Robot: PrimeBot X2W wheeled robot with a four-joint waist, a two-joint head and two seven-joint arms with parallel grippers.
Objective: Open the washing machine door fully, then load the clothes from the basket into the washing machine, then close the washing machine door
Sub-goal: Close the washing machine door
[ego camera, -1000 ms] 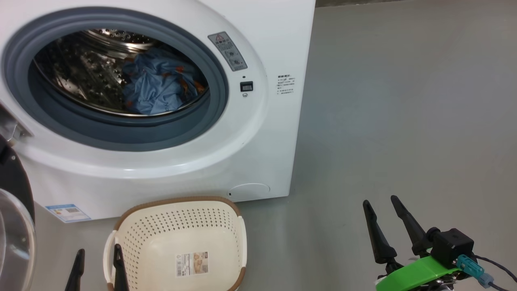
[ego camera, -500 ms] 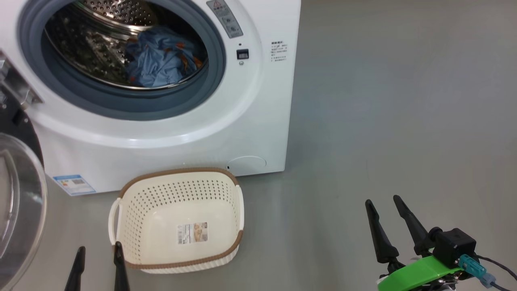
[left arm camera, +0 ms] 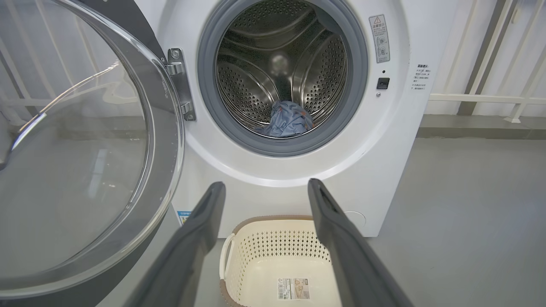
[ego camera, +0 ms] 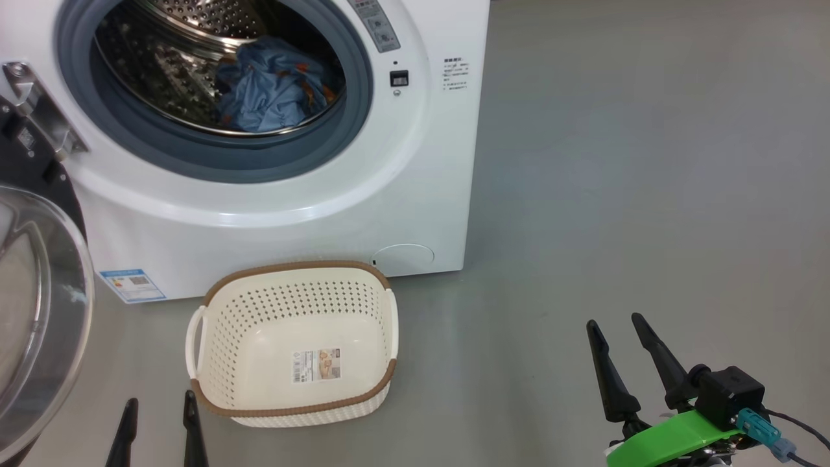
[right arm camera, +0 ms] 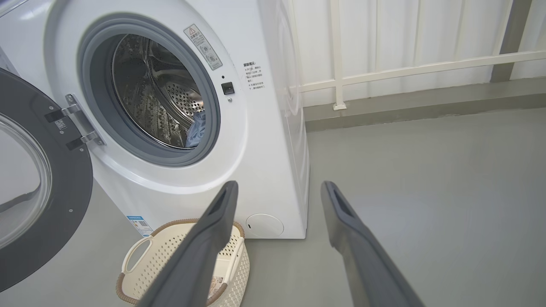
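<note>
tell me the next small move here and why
Probably bring the left gripper toward the open washing machine door to start swinging it shut. The clothes already lie in the drum, the basket is empty, and that gripper is open, holds nothing and is nearest the door.

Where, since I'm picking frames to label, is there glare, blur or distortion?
Head view: even light and sharp, with soft reflections on the washing machine door. Left wrist view: bright streaks glare across that door's glass, and straight lines lean near the edges. Right wrist view: the near fingers look soft, and the drum is dim inside.
</note>
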